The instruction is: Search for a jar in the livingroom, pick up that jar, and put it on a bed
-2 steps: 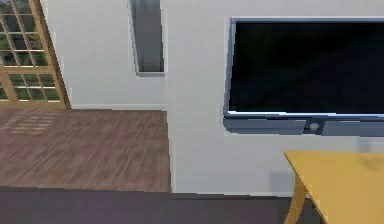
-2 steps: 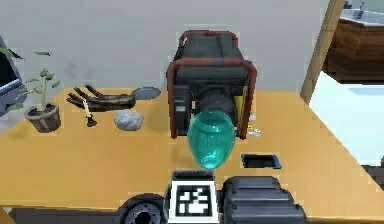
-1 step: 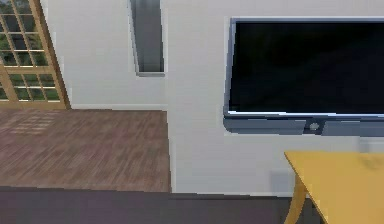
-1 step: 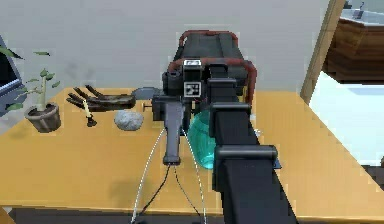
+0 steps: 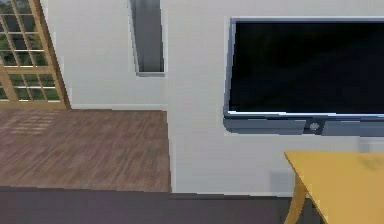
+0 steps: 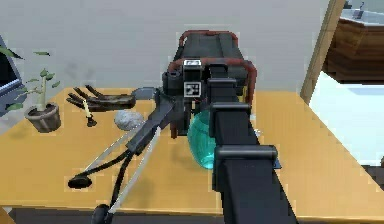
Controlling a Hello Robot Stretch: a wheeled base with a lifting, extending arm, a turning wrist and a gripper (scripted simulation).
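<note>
- Arm side view first: the arm (image 6: 245,170) comes up over a yellow table (image 6: 330,185). The gripper (image 6: 90,196) points toward the view's lower left, with its thin fingers (image 6: 78,182) stretched low across the tabletop.
- There's only bare tabletop at the gripper's far end, so it's holding nothing.
- The jar (image 6: 203,140) is a teal see-through one. It stands on the table back by the gripper's dark body, right against the arm and well away from the fingertips.
- Past the gripper's body, farther out on the table, sits a dark boxy thing (image 6: 210,50) with red edging. Can't tell what it is.
- Beyond the fingers, farther out, are a small grey lump (image 6: 125,120) and a dark pronged thing (image 6: 100,100) just beside it. A potted plant (image 6: 42,105) sits out past those.
- Across the arm from the gripper there's a wooden door frame (image 6: 322,45) and something white (image 6: 350,110) past the table edge.
- Forward view: a big black TV (image 5: 305,65) hangs on a white wall (image 5: 100,50), with a yellow table corner (image 5: 335,180) below it. There's also wood floor (image 5: 80,145), and a wood-framed glass door (image 5: 30,50) at that view's left.
</note>
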